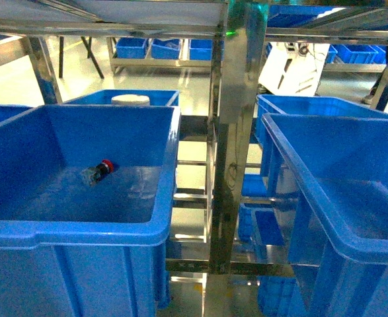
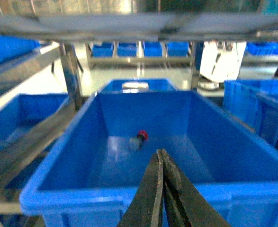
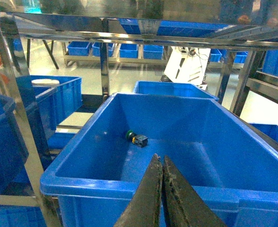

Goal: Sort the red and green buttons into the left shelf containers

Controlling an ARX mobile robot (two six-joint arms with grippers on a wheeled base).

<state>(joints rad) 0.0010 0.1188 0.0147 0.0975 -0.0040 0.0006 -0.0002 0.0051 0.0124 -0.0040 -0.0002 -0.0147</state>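
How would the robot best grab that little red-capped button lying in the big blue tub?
The red-capped button lies on its side on the floor of the blue tub, away from the walls. Probably best to come straight down from above and pinch the dark body just behind the cap, across its width. The left tool, shut now, would need to open first.

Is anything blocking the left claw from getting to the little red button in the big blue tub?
Nothing visible does. The left claw, shut, hangs over the near rim of the blue tub. The red button lies alone on the tub's open floor.
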